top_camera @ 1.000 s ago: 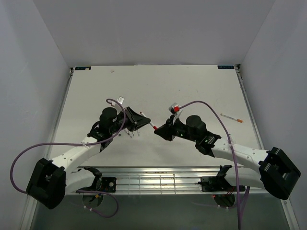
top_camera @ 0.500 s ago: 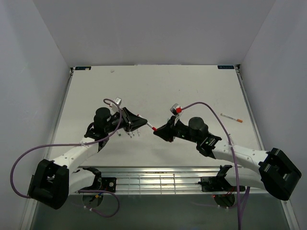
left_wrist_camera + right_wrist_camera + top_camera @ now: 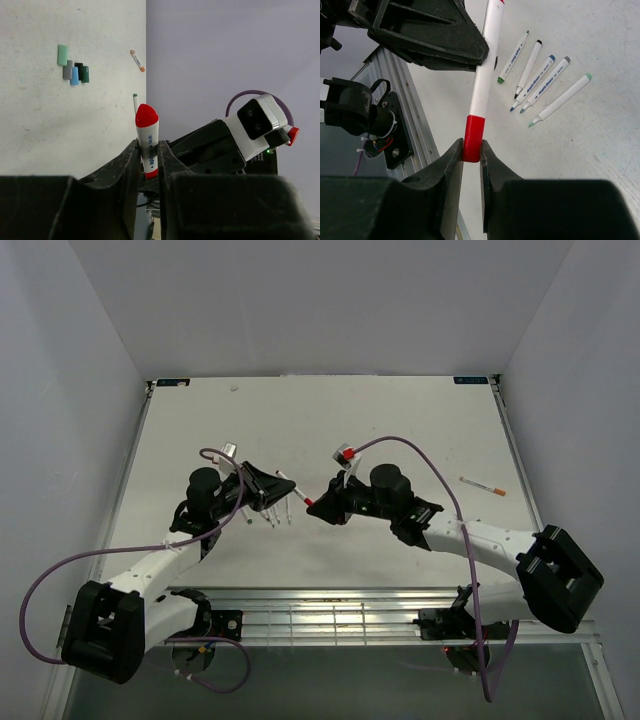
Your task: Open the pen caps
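The left gripper (image 3: 148, 148) was pressed shut on the white barrel of a marker pen (image 3: 487, 60), which was held in the air above the counter (image 3: 400, 430). The right gripper (image 3: 471, 147) was pinching the red cap (image 3: 472, 134) at the end of that pen nearest the right arm, and the cap sat flush against the barrel. A second red cap (image 3: 146, 116) stuck out of the pen's other end, past the left gripper's fingers.

Below the held pen and a little toward the arm bases, five uncapped pens (image 3: 535, 79) lay side by side on the counter with green, black, blue, grey and pale green tips. The loose caps (image 3: 74, 75) – green, grey, blue and black – lay huddled together on the counter beneath the right arm. An orange-tipped pen (image 3: 483, 486) lay well apart from the held pen, on the right arm's side
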`<state>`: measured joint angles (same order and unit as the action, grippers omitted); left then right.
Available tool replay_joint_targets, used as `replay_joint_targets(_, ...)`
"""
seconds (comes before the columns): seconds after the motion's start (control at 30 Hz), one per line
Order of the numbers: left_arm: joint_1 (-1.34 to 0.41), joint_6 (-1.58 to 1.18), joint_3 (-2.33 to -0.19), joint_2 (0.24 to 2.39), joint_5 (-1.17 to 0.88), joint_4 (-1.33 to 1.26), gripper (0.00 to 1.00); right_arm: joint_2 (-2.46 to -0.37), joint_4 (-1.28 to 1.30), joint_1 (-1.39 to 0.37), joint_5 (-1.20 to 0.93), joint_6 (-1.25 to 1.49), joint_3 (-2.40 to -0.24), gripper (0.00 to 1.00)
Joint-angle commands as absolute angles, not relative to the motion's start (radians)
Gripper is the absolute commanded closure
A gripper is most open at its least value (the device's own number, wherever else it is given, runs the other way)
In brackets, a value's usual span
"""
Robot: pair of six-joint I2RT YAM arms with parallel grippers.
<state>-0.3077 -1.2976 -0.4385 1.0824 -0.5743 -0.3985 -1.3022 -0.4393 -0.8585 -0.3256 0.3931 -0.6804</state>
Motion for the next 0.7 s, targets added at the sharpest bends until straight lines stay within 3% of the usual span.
replay_joint_targets(0.0, -0.281, -1.282, -0.434, 1.055, -0.454, -0.443, 1.0, -1.331, -0.405, -0.88, -0.459, 0.405, -0.738, 0.69)
replay_joint_targets(0.33, -0.281, -1.266, -0.431, 1.06, -0.457, -0.443, 1.0, -1.373, -0.402, -0.871, -0.476, 0.405, -0.779, 0.57)
replay_joint_targets(0.47, -0.281, -1.259, -0.43, 1.057, -0.459, -0.443, 1.0, -1.381, -0.399, -0.867, -0.446, 0.408, -0.793, 0.44)
replay_joint_targets(0.67, -0.281, -1.261, -0.425, 1.045, -0.463, -0.443, 1.0, -1.442, -0.345, -0.821, -0.443, 0.408, -0.851, 0.42)
